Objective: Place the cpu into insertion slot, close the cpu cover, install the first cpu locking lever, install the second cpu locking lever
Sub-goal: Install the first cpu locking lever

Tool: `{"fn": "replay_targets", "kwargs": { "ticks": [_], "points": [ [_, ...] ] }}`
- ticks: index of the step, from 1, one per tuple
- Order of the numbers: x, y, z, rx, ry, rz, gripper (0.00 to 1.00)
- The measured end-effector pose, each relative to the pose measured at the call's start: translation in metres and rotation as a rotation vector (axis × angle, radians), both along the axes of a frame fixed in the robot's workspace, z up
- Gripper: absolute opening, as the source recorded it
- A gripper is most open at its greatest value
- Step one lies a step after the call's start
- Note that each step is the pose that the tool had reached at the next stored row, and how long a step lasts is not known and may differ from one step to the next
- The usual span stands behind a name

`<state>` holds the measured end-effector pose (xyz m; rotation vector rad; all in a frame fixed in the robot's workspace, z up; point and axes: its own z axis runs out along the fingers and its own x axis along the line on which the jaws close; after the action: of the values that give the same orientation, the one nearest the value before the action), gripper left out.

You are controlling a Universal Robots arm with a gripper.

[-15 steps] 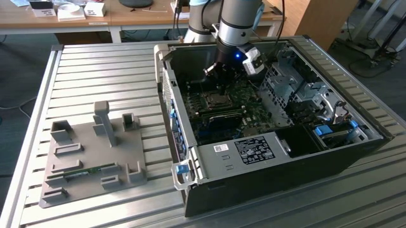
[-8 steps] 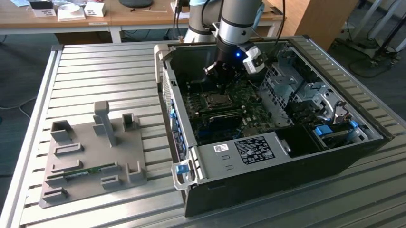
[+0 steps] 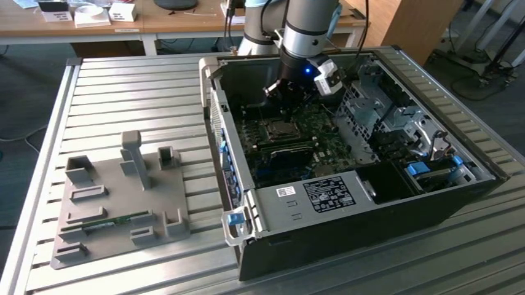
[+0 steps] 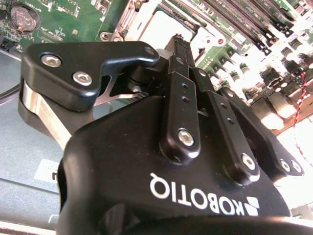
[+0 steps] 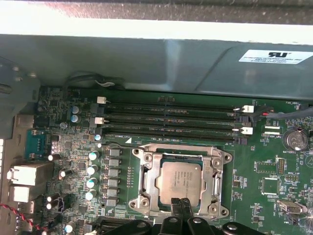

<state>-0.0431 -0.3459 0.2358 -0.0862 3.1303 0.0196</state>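
The cpu lies in the socket on the green motherboard, its dull silvery top facing up. The cpu cover, a silvery metal frame, lies flat around it. My gripper is shut, and its two black fingertips press together at the socket's edge beside the cpu. In the second wrist view the gripper points down at the bright socket area. In the exterior view my gripper hangs inside the open computer case, just above and behind the cpu.
Several long memory slots run beside the socket, and a coin battery sits further along the board. The case's grey wall rises close by. A metal drive cage stands at the exterior view's right, and a grey fixture plate at its left.
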Motion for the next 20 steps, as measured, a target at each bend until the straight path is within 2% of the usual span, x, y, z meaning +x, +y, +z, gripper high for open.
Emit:
{"fn": "replay_targets", "kwargs": {
  "ticks": [4, 8, 17, 20],
  "points": [
    [0.000, 0.0000, 0.0000, 0.0001, 0.0002, 0.000, 0.11],
    [-0.005, 0.0000, -0.0004, 0.0001, -0.0043, 0.000, 0.11],
    [-0.027, 0.0000, -0.0015, 0.0002, -0.0263, 0.000, 0.11],
    [-0.033, 0.0000, -0.0017, 0.0001, -0.0314, 0.000, 0.11]
  ]
}}
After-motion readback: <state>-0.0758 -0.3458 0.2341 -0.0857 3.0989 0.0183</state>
